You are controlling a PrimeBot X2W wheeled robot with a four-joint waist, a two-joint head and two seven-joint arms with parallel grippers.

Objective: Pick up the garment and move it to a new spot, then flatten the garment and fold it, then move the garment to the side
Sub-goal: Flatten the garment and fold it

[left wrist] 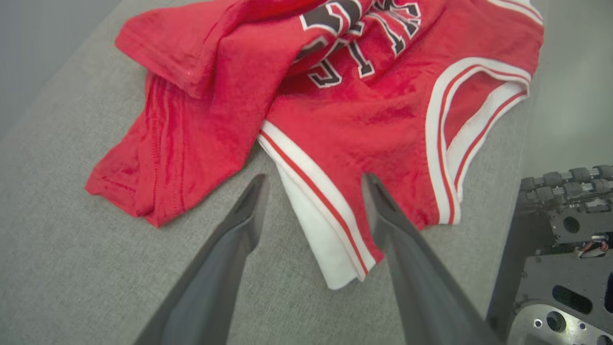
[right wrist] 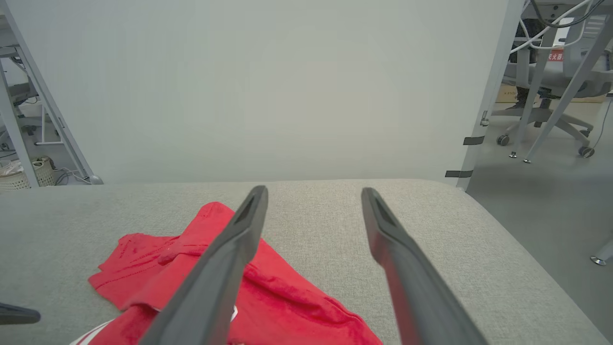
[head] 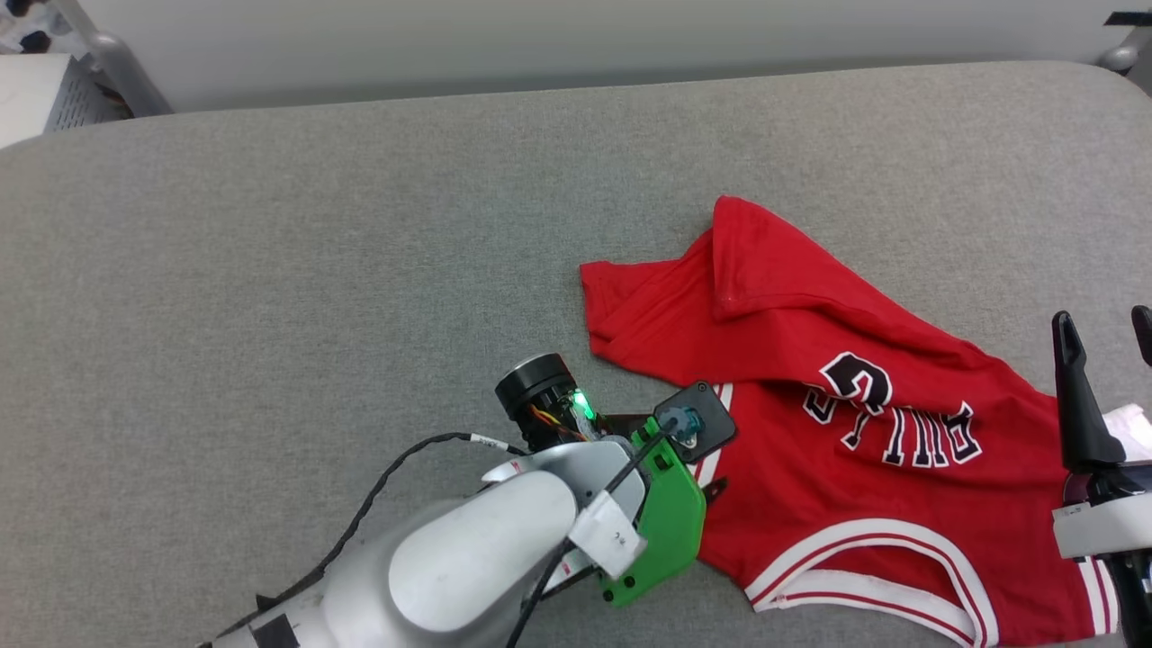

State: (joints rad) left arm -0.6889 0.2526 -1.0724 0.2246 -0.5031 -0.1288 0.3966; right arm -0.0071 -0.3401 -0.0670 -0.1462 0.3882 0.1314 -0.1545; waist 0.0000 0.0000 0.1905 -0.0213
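Head view: we are seeing the red T-shirt lying crumpled on the right half of the grey padded table, its far hem folding over itself and its black-and-white lettering facing up. Our left gripper is hovering at the shirt's left edge. In the left wrist view its two dark fingers are standing wide apart and holding nothing, straddling the white sleeve with its red-and-white trim; we cannot tell whether the tips are touching the cloth. Our right gripper is hanging at the shirt's near right edge, its fingers also spreading wide and gripping nothing. In the right wrist view they are pointing over the shirt's far part toward a pale wall.
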